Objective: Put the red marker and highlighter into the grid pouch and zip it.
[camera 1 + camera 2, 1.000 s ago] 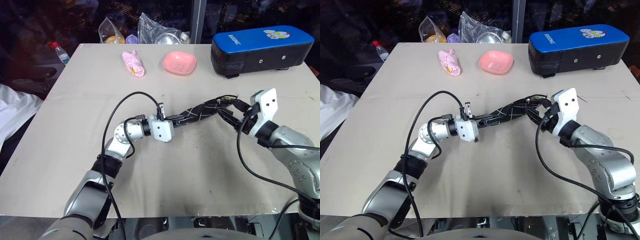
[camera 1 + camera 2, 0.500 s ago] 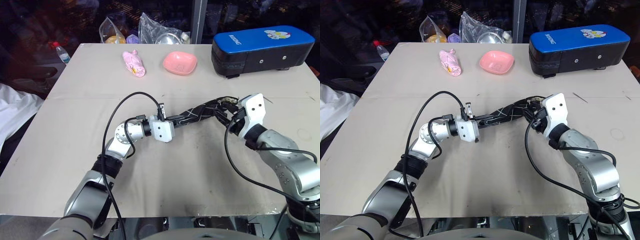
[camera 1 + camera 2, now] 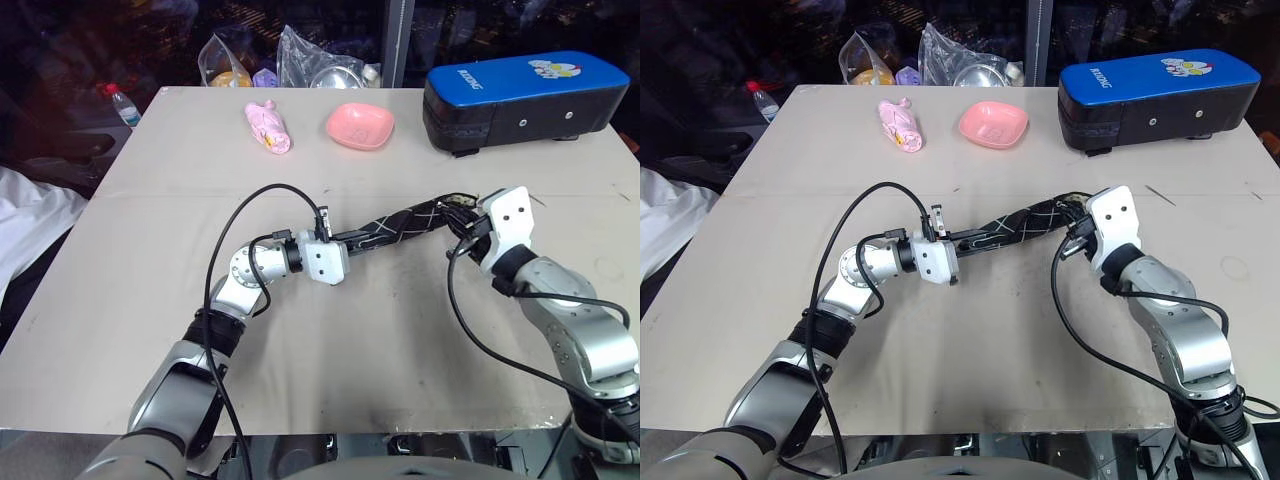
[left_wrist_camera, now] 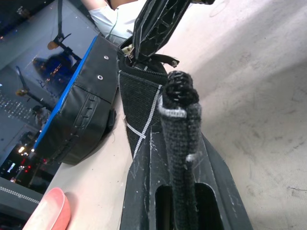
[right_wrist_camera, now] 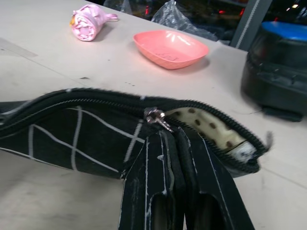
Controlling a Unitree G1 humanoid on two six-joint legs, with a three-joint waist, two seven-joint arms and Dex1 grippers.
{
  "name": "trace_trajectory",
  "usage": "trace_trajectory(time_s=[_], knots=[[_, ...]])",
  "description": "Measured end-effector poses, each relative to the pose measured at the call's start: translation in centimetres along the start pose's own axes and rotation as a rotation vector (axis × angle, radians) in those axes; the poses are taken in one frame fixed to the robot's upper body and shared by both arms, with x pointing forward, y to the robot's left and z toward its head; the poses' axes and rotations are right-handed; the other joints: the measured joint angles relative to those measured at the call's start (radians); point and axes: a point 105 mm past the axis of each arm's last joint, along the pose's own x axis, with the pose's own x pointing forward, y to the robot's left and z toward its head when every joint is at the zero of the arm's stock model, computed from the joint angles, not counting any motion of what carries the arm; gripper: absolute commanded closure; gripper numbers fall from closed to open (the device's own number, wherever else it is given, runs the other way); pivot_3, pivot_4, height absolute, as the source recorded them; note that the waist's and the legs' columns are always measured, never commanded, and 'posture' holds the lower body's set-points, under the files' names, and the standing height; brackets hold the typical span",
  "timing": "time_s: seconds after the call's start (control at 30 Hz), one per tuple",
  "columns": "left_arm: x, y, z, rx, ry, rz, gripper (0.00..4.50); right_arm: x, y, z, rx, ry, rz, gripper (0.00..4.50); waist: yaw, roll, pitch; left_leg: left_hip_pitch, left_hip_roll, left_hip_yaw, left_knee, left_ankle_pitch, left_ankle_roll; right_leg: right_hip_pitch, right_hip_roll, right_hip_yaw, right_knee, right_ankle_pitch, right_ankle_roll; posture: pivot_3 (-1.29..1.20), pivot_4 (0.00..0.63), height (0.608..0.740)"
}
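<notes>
The right gripper [image 5: 172,143], fingers pinched on the zipper pull [image 5: 157,119], must drag along the grid pouch [image 3: 400,222] away from the left gripper [image 3: 352,238] clamping its far end.

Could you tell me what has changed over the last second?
The right hand moved in along the grid pouch toward its open end and shut its fingers on the zipper pull; a second ago they stood open beside it. The left hand kept its grip on the pouch's other end. The pink bowl, the blue-topped case and the pink bundle stayed put.
</notes>
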Motion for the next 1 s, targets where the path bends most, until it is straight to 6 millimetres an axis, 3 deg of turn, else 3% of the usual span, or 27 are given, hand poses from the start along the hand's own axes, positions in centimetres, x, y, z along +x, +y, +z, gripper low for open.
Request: trace_trajectory(time_s=[0.17,0.5,0.9,1.0], knots=[[0.1,0.0,0.1,0.001,-0.006,0.005,4.50,0.2,-2.0,0.2,-0.009,-0.017,-0.110,4.48,0.003,0.000,0.000,0.000,0.000,0.000,0.000,0.000,0.000,0.000,0.000,0.000,0.000,0.000,0.000,0.00,0.150,0.737],[0.5,0.7,0.3,0.043,-0.010,0.030,4.50,0.4,-2.7,0.0,0.005,-0.016,-0.184,4.48,0.003,0.000,0.000,0.000,0.000,0.000,0.001,0.000,0.000,0.000,0.000,0.000,0.001,0.000,0.000,0.00,0.150,0.737],[0.0,4.3,0.5,0.257,0.000,0.132,4.50,0.3,-3.1,0.0,0.044,-0.029,-0.206,4.48,-0.001,0.000,0.000,0.000,0.000,0.000,0.000,0.000,0.000,0.000,0.000,0.000,0.000,0.000,0.000,0.00,0.150,0.737],[-1.0,5.0,0.5,0.273,0.004,0.161,3.57,0.2,-3.5,0.3,0.048,-0.047,-0.208,3.60,-0.002,0.000,0.000,0.000,0.000,0.000,0.000,0.000,0.000,0.000,0.000,0.000,0.000,0.000,0.000,0.00,0.150,0.737]])
